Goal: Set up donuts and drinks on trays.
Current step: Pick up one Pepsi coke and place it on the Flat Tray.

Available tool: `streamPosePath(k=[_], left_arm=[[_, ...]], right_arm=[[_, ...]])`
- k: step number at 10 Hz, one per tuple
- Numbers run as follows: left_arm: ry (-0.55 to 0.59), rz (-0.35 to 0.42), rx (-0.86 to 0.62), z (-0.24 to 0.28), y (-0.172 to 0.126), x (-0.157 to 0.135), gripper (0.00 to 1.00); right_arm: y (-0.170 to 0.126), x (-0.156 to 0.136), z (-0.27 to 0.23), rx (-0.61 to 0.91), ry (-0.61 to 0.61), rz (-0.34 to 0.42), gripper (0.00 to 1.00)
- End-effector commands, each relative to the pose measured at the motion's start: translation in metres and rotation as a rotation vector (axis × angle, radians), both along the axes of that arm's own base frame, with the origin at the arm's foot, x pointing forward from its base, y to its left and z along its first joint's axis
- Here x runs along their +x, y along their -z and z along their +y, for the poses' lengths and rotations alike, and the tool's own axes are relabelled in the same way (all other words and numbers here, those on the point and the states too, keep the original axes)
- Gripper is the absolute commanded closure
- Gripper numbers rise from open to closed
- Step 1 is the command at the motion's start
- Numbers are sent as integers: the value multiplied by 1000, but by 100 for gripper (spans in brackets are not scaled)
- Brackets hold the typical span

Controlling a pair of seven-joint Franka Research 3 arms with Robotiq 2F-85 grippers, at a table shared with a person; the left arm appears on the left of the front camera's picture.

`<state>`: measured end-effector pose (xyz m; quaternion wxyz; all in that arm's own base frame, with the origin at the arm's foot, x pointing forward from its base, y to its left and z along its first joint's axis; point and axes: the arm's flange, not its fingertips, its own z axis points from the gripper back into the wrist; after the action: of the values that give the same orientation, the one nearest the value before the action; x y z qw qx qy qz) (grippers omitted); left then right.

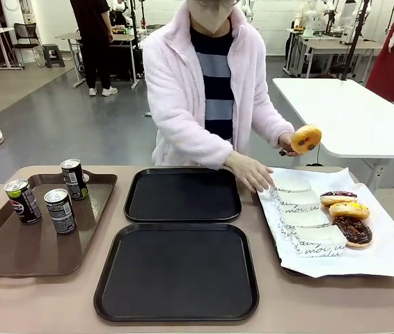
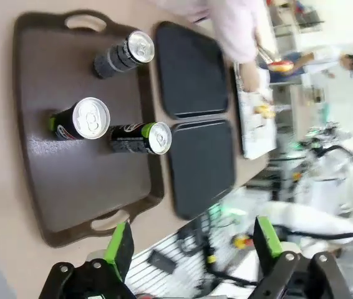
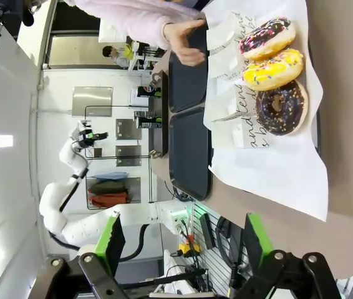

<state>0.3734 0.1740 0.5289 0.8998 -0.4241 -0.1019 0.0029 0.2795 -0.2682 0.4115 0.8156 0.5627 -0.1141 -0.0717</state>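
Brown handled tray (image 1: 2, 257) at left carried three slim metal drinks (image 1: 60, 210). Two matte black square trays (image 1: 177, 271) sat mid-frame. Glazed ring donuts (image 1: 350, 210) lay on white paper (image 1: 392, 257) at right. Wrist views added the left gripper (image 2: 194, 246) and right gripper (image 3: 183, 240), both spread open.

Bright even light; wrist views warped, left perhaps motion-blurred.

I see two black square trays lying flat mid-table, the far tray (image 1: 183, 195) just behind the near tray (image 1: 177, 271). Three dark, silver-topped cans stand upright on the brown tray (image 1: 30, 243) at my left: left can (image 1: 23, 201), middle can (image 1: 60, 210), rear can (image 1: 74, 179). At my right, a sprinkled chocolate donut (image 1: 338, 197), a yellow donut (image 1: 349, 209) and a chocolate donut (image 1: 353, 230) lie in a row on white paper (image 1: 385, 250), while the person's hand (image 1: 286, 143) holds an orange-yellow donut (image 1: 306, 138) above it.
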Motion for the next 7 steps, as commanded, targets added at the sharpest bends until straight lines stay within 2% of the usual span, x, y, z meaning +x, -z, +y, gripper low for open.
streamPosePath(k=[1,2,3,7], left_arm=[[45,74,360,-66,-11,-8,0],[46,97,509,-95,-10,-3,0],[41,102,586,-125,-8,1,0],[-4,79,804,-227,35,17,0]], right_arm=[[1,-3,-1,3,-7,10,0],[1,-3,-1,3,-7,10,0],[1,-3,-1,3,-7,10,0],[1,-3,-1,3,-7,10,0]])
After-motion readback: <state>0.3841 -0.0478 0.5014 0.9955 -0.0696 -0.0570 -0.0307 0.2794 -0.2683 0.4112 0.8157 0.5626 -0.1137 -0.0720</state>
